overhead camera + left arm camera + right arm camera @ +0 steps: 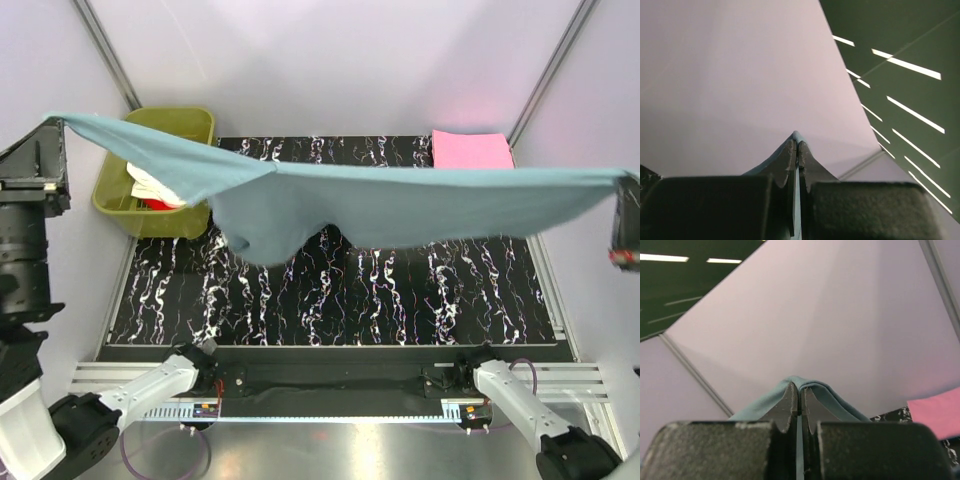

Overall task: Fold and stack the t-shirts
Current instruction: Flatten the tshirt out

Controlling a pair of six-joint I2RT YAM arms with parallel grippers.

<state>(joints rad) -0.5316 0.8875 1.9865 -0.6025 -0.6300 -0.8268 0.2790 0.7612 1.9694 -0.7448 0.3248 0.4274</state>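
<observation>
The blue-grey t-shirt (pixel 400 205) hangs stretched in the air across the whole table, sagging in the middle. My left gripper (pixel 50 125) is raised at the far left and is shut on one end of it (pixel 797 136). My right gripper (pixel 625 190) is raised at the far right and is shut on the other end (pixel 799 381). The pink t-shirt (pixel 471 150) lies folded at the table's back right corner; it also shows in the right wrist view (pixel 935 412). The cream-white t-shirt (pixel 158 187) and the red t-shirt (pixel 158 204) lie in the olive-green tub (pixel 190 125), partly hidden by the blue-grey cloth.
The olive-green tub stands on the table's back left corner. The black marbled table top (pixel 330 290) lies under the hanging shirt. White enclosure walls (pixel 330 60) stand at the back and sides.
</observation>
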